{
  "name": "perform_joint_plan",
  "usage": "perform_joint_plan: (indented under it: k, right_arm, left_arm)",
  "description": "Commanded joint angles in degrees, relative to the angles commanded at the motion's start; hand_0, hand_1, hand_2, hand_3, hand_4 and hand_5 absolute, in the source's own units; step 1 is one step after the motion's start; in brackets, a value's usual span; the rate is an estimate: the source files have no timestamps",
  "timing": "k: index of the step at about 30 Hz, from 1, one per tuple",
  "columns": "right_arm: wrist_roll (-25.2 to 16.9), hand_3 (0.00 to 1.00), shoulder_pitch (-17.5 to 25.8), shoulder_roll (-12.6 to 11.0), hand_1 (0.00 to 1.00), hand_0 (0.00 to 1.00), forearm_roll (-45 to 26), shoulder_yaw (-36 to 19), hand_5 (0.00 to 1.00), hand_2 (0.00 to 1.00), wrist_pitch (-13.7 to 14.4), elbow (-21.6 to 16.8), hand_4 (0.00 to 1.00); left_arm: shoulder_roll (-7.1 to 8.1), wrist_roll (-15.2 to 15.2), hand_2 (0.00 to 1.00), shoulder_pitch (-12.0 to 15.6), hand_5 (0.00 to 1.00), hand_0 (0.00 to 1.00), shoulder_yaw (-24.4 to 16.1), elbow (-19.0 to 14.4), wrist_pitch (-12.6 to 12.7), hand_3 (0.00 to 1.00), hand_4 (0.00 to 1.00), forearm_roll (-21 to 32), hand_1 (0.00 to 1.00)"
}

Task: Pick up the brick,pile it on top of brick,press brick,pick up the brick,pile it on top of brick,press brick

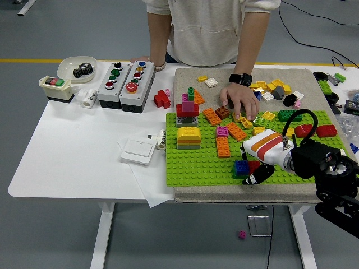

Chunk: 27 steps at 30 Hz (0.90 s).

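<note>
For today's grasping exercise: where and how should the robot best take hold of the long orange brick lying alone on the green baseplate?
Probably the orange brick across its two long side faces, fingers descending from above: it lies flat on the baseplate with bare studs either side.

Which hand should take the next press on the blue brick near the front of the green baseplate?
Right. The right hand already sits over the blue brick on the green baseplate. The left arm is out of view.
</note>
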<state>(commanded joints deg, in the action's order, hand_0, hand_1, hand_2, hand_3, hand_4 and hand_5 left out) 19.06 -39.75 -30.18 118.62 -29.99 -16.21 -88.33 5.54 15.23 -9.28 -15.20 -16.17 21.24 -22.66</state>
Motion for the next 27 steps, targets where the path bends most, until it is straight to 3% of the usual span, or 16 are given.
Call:
perform_joint_plan:
  k: [13,14,22,25,26,27]
  right_arm:
    - [0.36,0.641,1.3,-0.46,0.055,0.126,0.45,-3.11,0.531,0.161,-0.84,-2.04,0.998]
    - [0.49,0.72,1.62,-0.6,0.067,0.127,0.54,-3.97,0.533,0.165,-0.99,-2.64,0.998]
    - [2.29,0.725,5.78,-2.68,0.089,0.161,0.65,-11.74,0.554,0.185,-1.98,-8.92,0.998]
    - [4.02,0.725,8.39,-3.78,0.089,0.161,0.21,-15.69,0.554,0.185,1.6,-12.29,0.998]
    - [4.41,0.604,9.17,-4.03,0.187,0.264,-0.1,-17.01,0.547,0.248,3.08,-13.2,0.998]
    - [4.81,0.604,10.27,-4.33,0.187,0.264,-0.56,-18.79,0.547,0.248,5.57,-13.6,0.998]
  left_arm:
    - [-0.05,-0.05,0.733,-0.08,0.661,0.762,0.03,0.02,-0.01,0.588,0.641,0.15,0.723]
    - [-0.05,-0.05,0.732,-0.07,0.661,0.763,0.02,0.02,-0.01,0.587,0.641,0.16,0.724]
    - [-0.01,-0.11,0.733,-0.14,0.661,0.763,0.11,0.04,-0.03,0.587,0.641,0.24,0.723]
    - [-0.03,-0.16,0.733,-0.11,0.661,0.763,0.11,0.07,-0.01,0.587,0.641,0.31,0.723]
    - [-0.04,-0.17,0.733,-0.11,0.662,0.763,0.09,0.08,0.0,0.588,0.641,0.28,0.723]
    - [-0.05,-0.17,0.733,-0.1,0.662,0.763,0.06,0.09,0.0,0.588,0.641,0.25,0.723]
